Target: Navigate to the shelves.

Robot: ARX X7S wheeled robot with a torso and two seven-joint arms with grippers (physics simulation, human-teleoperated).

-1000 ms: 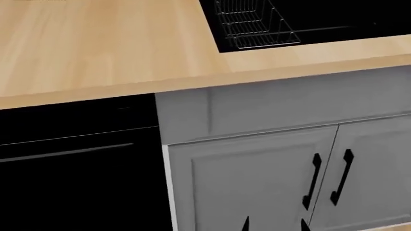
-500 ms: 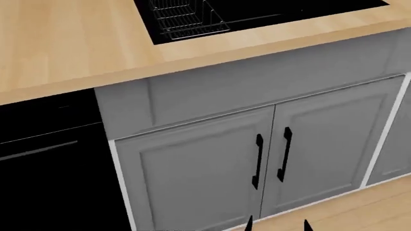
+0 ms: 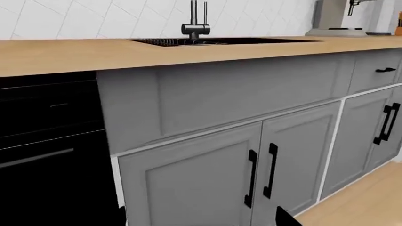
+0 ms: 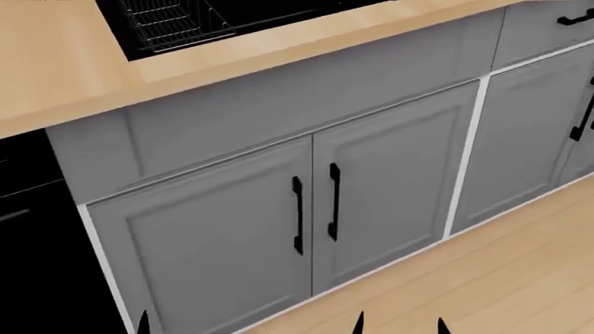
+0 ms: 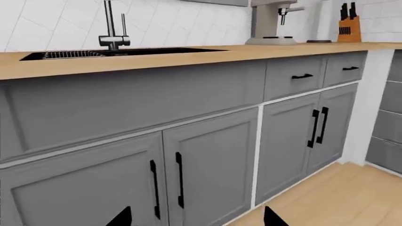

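Note:
The shelves are out of view in every frame. My left gripper [image 3: 202, 221] is open, and only its two dark fingertips [image 3: 285, 219] show, wide apart with nothing between them, in front of grey cabinet doors [image 3: 195, 183]. My right gripper [image 5: 198, 220] is open too, its fingertips [image 5: 274, 218] spread and empty before the same run of cabinets [image 5: 207, 165]. In the head view the right gripper [image 4: 399, 327] shows as two tips at the lower edge. One left fingertip [image 4: 142, 322] pokes in further left.
A wooden counter [image 4: 55, 62] with a black sink [image 4: 278, 10] and dish rack [image 4: 167, 21] runs above grey cabinets. A black appliance [image 3: 50, 150] sits at their left. Faucet [image 5: 112, 26], coffee machine [image 5: 270, 21] and knife block [image 5: 349, 26] stand on top. Wooden floor [image 4: 483, 278] lies at the right.
The head view has swept right along the counter. The black appliance slid off to the left, more cabinet doors came in, and the wooden floor now shows.

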